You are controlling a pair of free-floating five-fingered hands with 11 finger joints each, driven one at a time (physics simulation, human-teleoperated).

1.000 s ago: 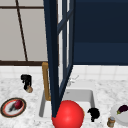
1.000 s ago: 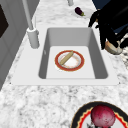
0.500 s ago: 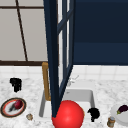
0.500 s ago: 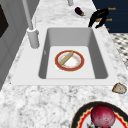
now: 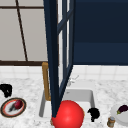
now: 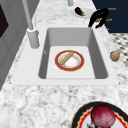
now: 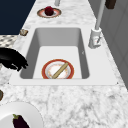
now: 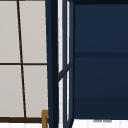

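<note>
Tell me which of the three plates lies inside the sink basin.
The red-rimmed plate with a stick-like piece across it; the plate with the red ball and the white eggplant plate sit on the counter.

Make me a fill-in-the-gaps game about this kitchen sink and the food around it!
1. The red-rimmed plate with a stick-shaped thing on it lies inside the ____.
2. The purple eggplant lies on a plate coloured ____.
3. In the front view, the left robot hand hovers just above a plate holding a round ____ fruit.
4. The right robot hand hovers by the sink's front ____ corner.

Missing words: sink; white; red; right
</note>
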